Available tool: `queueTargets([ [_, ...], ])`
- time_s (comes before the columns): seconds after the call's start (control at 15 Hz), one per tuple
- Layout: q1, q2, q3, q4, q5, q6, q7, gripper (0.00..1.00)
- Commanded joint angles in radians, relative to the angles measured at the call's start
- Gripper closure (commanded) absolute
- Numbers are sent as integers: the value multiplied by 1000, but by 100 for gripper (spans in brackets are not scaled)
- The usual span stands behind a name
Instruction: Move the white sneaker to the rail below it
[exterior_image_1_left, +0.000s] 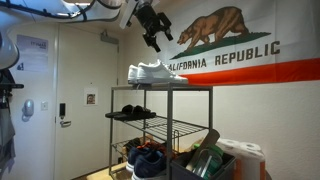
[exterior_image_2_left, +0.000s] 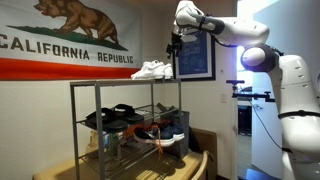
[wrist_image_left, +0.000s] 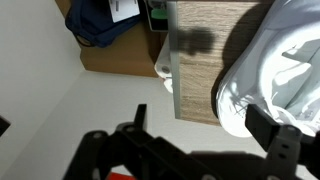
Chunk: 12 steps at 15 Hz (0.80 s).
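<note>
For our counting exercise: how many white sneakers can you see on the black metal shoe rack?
2. The white low-top lace-up sneakers stand side by side on the rack's top tier: one sneaker, its mate. Others may be hidden lower down.

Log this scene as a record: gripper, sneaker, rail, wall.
gripper: open, empty, hanging above the top tier
white sneaker: on the top tier, beside its mate, clear of the gripper
rail: second tier down, dark shoes at one end, the rest bare
wall: California flag hangs behind
</note>
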Motion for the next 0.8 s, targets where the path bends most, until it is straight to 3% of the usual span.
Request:
queueTargets([
  [0.0,10,35,8,37,7,-47,6,0],
  [0.73,12,35,9,-23,35,-90,13,0],
])
